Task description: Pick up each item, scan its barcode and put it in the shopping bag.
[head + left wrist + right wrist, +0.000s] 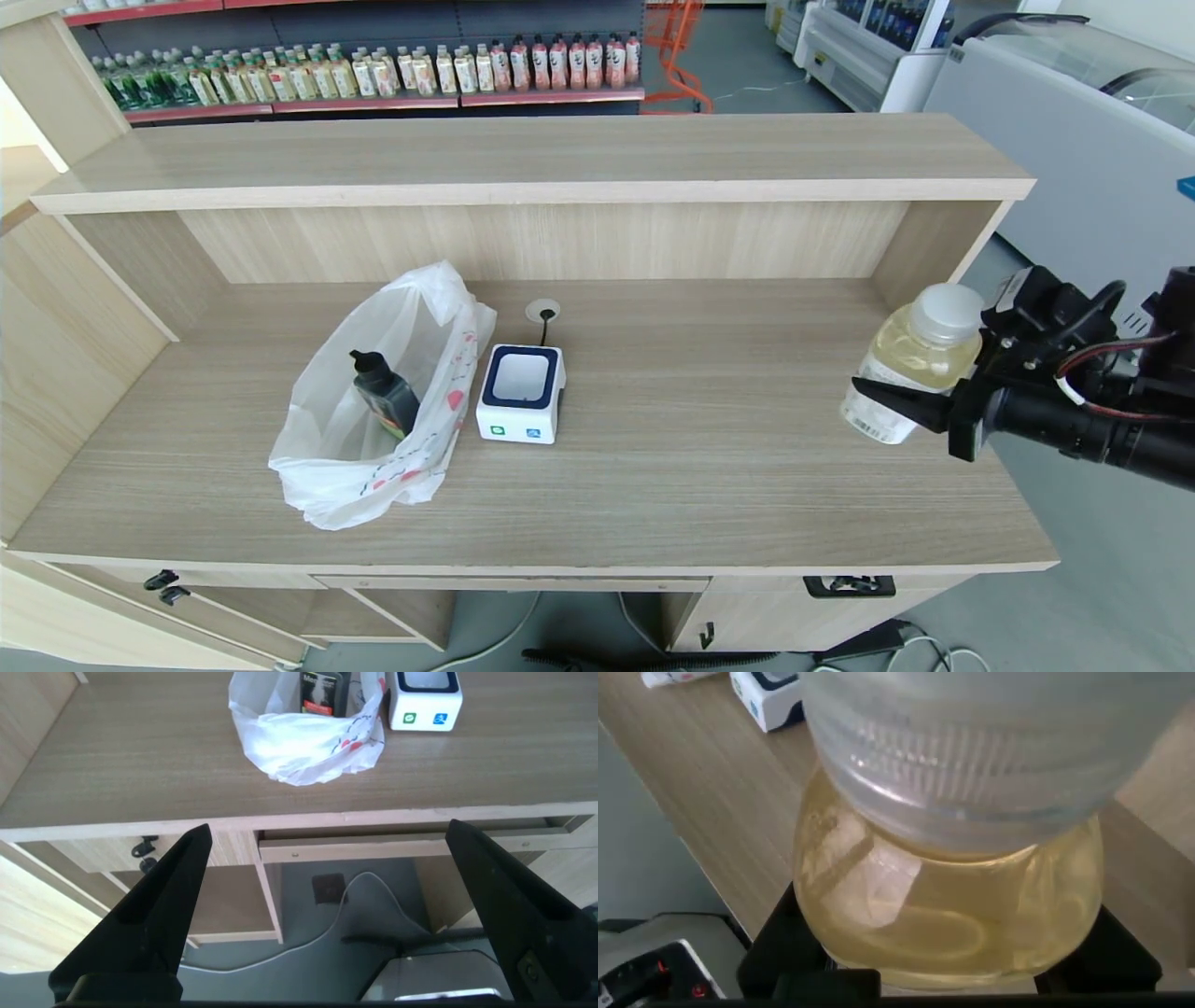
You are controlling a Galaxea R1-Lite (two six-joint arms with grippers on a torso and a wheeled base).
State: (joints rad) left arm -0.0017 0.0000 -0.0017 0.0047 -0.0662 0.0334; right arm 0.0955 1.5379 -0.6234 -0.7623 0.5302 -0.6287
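- One bottle (920,359) of pale yellow liquid with a white cap is in the head view. The right gripper (892,392) grasps it at the right end of the counter (709,467), with its fingers clamped on the body and one dark finger across the front.
- Its long axis is tilted: the cap points to about 1 o'clock, and the base with the barcode label (873,427) to about 7 o'clock.
- From the bottle, the scanner (519,392) lies at 9 o'clock, well apart. The shopping bag (327,448) is just beside the scanner, farther along the same 9 o'clock line, and a dark bottle (385,394) is already inside it.
- I judge that the coming move is a carry toward 9 o'clock, with the label turned down to the scanner window. The right arm holds the item, so this move is for the right arm.
- In the left wrist view, the left gripper (329,840) hangs above and out past the front edge of the counter, its fingers spread wide with nothing between them. The shopping bag (299,747) and the scanner (425,700) lie ahead of it on the counter top.
- In the right wrist view, the bottle (952,896) is very close to the camera, cap nearest. The scanner (771,695) is beyond it on the counter, apart from it.
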